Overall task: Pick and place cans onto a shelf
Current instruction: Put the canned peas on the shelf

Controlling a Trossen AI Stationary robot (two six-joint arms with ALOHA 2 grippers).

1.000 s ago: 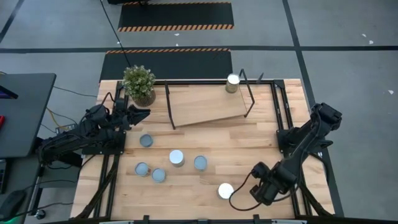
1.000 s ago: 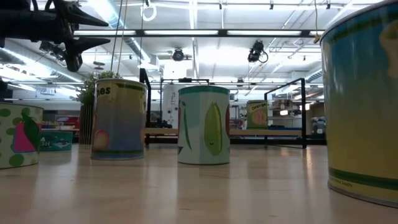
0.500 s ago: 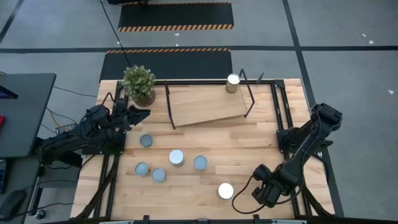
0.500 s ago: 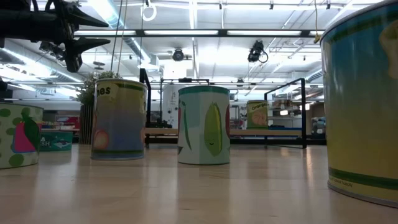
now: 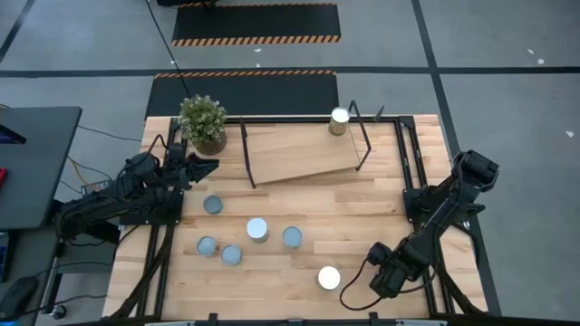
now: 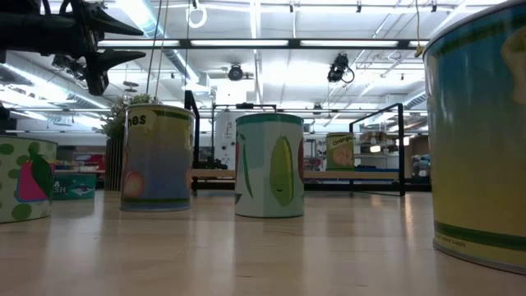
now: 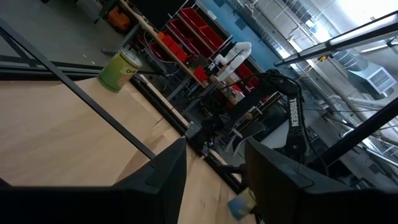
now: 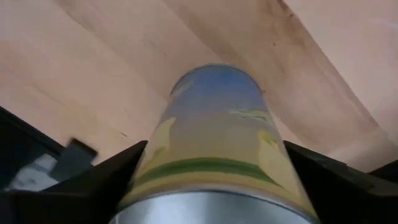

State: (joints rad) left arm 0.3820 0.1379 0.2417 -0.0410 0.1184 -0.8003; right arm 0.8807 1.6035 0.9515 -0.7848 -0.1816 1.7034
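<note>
right end effector (image 5: 391, 275) open around bright-topped can (image 5: 328, 277); left end effector (image 5: 210, 164) open, empty.

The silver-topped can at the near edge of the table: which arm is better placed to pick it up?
The right. The right gripper is beside the can, open, fingers either side of it. The left gripper hangs far off, near the potted plant.

On the wooden worktop (image 6: 246, 255) four cans stand upright in a spread row: a pear-labelled can (image 6: 25, 179), a taller can (image 6: 156, 158), a green-pod can (image 6: 269, 165) and a very close blue-and-yellow can (image 6: 477, 140). Far behind, a small can (image 6: 340, 152) sits on the shelf (image 6: 246, 174). A dark arm (image 6: 70, 37) hangs above.
</note>
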